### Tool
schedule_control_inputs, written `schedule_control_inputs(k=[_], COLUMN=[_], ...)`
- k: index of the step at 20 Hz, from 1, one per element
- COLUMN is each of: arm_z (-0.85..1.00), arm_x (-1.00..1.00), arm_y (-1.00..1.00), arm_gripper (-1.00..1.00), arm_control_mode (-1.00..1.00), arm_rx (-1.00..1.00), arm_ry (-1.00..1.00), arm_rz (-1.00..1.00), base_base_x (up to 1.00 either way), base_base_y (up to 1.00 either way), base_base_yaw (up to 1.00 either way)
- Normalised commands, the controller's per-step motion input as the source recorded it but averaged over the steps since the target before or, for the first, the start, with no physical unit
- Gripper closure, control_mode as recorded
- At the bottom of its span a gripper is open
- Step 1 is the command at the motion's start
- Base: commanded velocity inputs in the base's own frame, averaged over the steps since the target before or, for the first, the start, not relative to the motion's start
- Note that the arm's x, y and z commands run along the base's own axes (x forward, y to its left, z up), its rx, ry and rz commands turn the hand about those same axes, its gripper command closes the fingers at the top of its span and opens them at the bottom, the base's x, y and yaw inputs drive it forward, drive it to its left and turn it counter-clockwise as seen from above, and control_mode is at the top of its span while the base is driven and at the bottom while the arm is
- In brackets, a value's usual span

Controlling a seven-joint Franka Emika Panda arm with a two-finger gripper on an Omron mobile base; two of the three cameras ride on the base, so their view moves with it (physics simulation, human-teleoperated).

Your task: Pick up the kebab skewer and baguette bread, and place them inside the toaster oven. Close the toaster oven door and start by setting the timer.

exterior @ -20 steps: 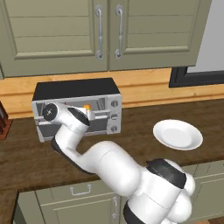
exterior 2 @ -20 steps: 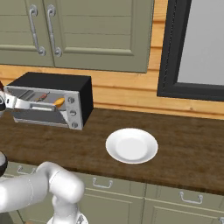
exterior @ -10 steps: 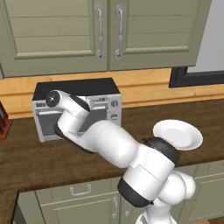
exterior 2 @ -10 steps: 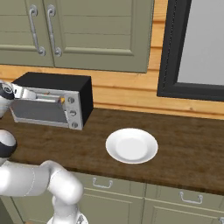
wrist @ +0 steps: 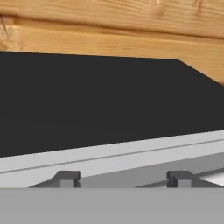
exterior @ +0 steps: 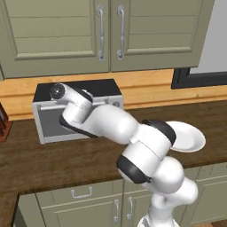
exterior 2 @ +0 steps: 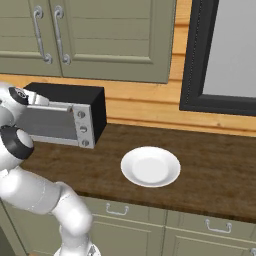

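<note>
toaster oven door: seen shut | pincer: at toaster oven top edge, fingertips parted | oven front partly hidden by arm

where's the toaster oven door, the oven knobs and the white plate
silver-framed grey-glass toaster oven door (exterior 2: 47,124), right base view, glass middle
round silver oven knobs (exterior 2: 82,129), right base view, middle knob
round white plate (exterior 2: 150,166), right base view, bare centre
</note>
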Motion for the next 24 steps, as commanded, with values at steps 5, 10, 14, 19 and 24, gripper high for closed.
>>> schedule_control_inputs(k=[5, 10, 14, 19, 24], arm_z=[-0.60, -0.10, 0.01, 0.00, -0.32], arm_x=[0.44, 0.11, -0.54, -0.71, -0.57], arm_y=[-0.08, -0.06, -0.23, -0.34, -0.82], arm_gripper=[-1.00, -1.00, -1.00, -1.00, -1.00], arm_control_mode=[-1.00, -1.00, -1.00, -1.00, -1.00], arm_rx=[0.00, 0.02, 0.05, 0.04, 0.00], arm_ry=[0.02, 0.01, 0.00, 0.00, 0.00], arm_rz=[0.03, 0.04, 0.06, 0.05, 0.09], base_base_x=[0.00, 0.00, 0.00, 0.00, 0.00], base_base_y=[0.00, 0.00, 0.00, 0.00, 0.00], base_base_yaw=[0.00, 0.00, 0.00, 0.00, 0.00])
